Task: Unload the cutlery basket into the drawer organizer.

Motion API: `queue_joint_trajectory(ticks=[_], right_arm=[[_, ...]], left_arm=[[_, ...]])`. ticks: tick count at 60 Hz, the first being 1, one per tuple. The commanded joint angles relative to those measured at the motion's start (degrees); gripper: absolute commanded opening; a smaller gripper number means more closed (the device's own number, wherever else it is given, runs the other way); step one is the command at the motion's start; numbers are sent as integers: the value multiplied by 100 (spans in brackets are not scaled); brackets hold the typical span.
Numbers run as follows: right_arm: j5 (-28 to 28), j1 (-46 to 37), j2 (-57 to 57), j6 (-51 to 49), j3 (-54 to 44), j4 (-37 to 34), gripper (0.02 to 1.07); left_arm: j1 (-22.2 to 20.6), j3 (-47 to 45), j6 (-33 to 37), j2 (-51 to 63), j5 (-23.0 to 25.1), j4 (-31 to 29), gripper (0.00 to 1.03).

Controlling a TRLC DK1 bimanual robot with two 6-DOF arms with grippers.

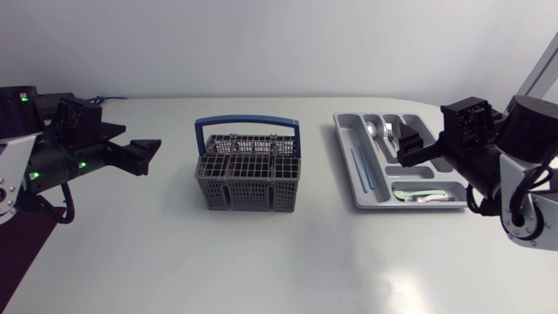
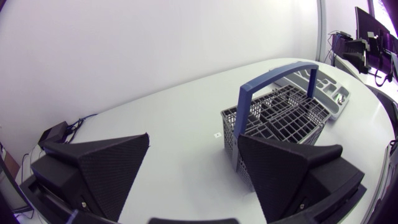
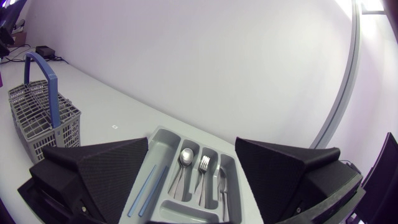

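Both wide open and empty, the left gripper (image 2: 194,140) hangs left of the cutlery basket (image 1: 248,170) on the desk (image 1: 261,262), the right gripper (image 3: 191,143) above the drawer organizer (image 1: 342,139) right of it; light, stiff, slippery cutlery (image 3: 202,167) likely wants pinching mid-handle.

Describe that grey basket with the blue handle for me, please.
The basket looks like grey plastic lattice, boxy, split into small compartments under a grid top. Its blue hoop handle stands upright. It sits level on the white table, mid-table, nothing else touching it. No cutlery shows in it.
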Motion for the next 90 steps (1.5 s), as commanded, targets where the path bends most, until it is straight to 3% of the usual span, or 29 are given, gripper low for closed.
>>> queue_joint_trajectory(ticks=[1,28,90], right_arm=[[43,-87,-253,161,-247,90,103],[535,-544,-1439,169,-1109,635,103],[553,-773,-4515,-358,-2752,354,103]], left_arm=[[149,-208,-218,-229,-5,108,100],[324,-753,-403,-1424,-181,196,100],[298,-1808,-974,-3806,-603,-33,100]])
